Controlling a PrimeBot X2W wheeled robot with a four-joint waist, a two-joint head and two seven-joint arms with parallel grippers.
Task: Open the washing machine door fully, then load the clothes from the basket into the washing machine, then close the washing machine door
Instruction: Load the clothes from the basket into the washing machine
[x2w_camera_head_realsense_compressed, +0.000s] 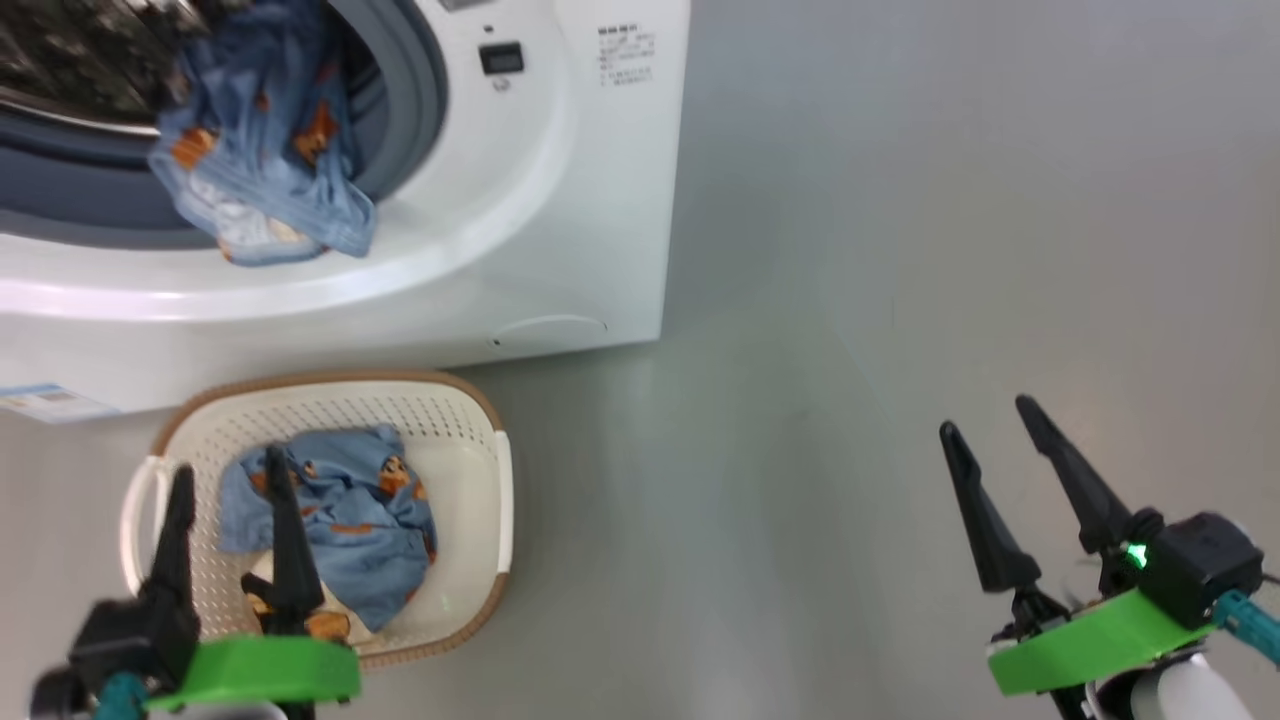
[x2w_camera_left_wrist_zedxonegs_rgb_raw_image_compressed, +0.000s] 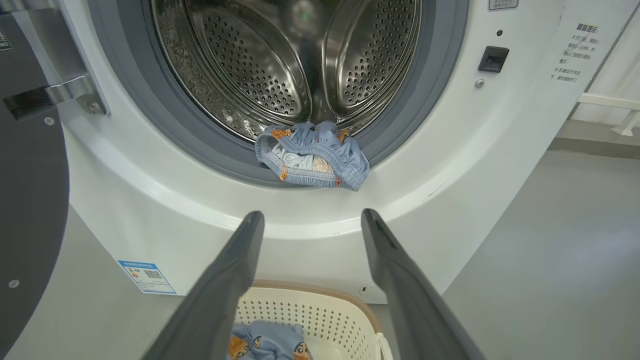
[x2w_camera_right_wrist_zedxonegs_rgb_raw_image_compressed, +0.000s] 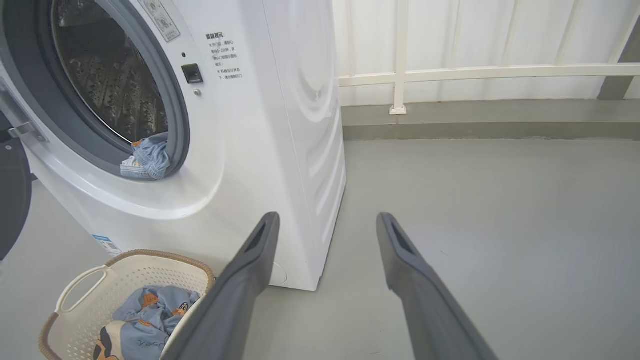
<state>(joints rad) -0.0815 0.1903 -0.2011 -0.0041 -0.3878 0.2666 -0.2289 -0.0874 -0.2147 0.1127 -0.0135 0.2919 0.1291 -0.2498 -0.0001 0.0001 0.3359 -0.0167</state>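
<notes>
The white washing machine (x2w_camera_head_realsense_compressed: 560, 200) stands with its door (x2w_camera_left_wrist_zedxonegs_rgb_raw_image_compressed: 25, 200) swung open to the left. One light blue printed garment (x2w_camera_head_realsense_compressed: 260, 150) hangs over the grey seal at the drum's lower lip (x2w_camera_left_wrist_zedxonegs_rgb_raw_image_compressed: 312, 155) (x2w_camera_right_wrist_zedxonegs_rgb_raw_image_compressed: 146, 159). More blue clothes (x2w_camera_head_realsense_compressed: 335, 515) lie in the cream basket (x2w_camera_head_realsense_compressed: 470, 400) on the floor in front of the machine (x2w_camera_right_wrist_zedxonegs_rgb_raw_image_compressed: 145, 312). My left gripper (x2w_camera_head_realsense_compressed: 230, 480) hovers open over the basket, nothing between its fingers; in the left wrist view it (x2w_camera_left_wrist_zedxonegs_rgb_raw_image_compressed: 312, 216) points toward the drum. My right gripper (x2w_camera_head_realsense_compressed: 985, 415) stands open and empty over bare floor to the right.
Grey floor (x2w_camera_head_realsense_compressed: 900, 300) stretches to the right of the machine. A white railing (x2w_camera_right_wrist_zedxonegs_rgb_raw_image_compressed: 475, 72) and a low kerb run along the back wall. The open door occupies the space left of the machine.
</notes>
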